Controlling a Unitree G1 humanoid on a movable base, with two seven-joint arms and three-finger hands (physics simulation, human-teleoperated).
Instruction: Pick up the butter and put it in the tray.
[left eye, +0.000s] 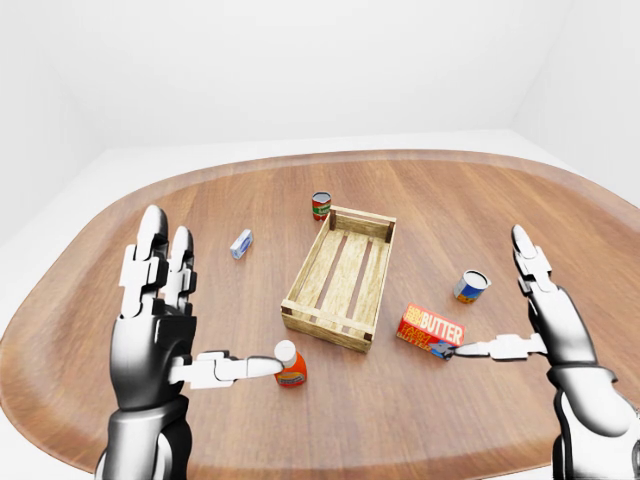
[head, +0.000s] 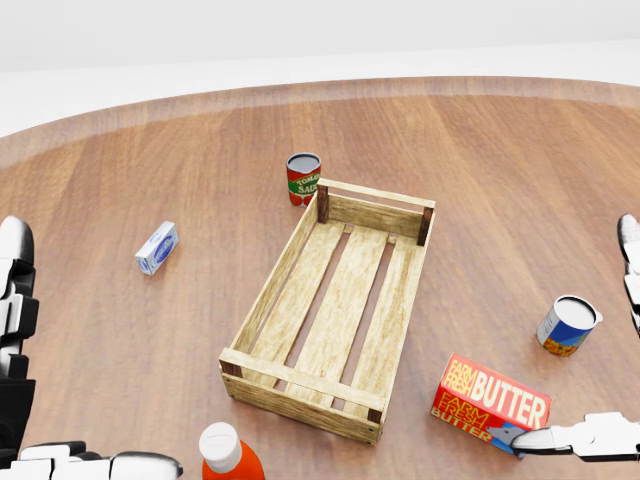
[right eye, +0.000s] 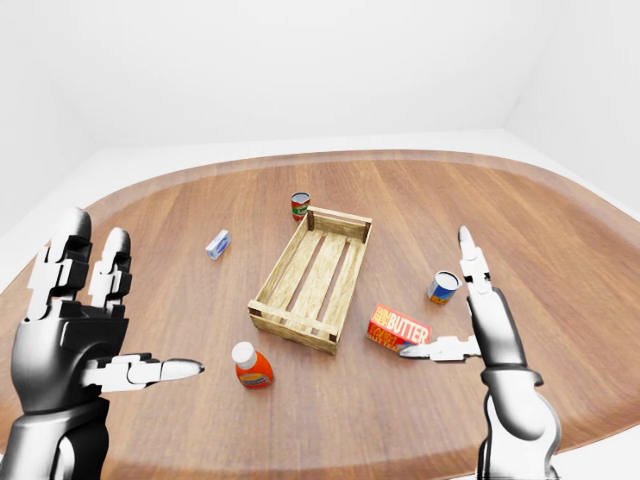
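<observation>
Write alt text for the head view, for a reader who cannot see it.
A red butter box lies on a wooden table, right of an empty slatted tray, with the right hand's open fingers at its lower corner. Two cans, a small carton and an orange bottle sit around the tray.

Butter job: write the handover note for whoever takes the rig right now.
Right hand: open, thumb tip at the near corner of the butter box; nothing gripped.
Left hand: open, empty, thumb pointing toward the orange bottle.
Butter box lies flat on the table, just right of the tray in the head view.
Tray is empty.
Done: right hand brought up to the butter.
Left: grasp it, lift it, place it in the tray.
</observation>
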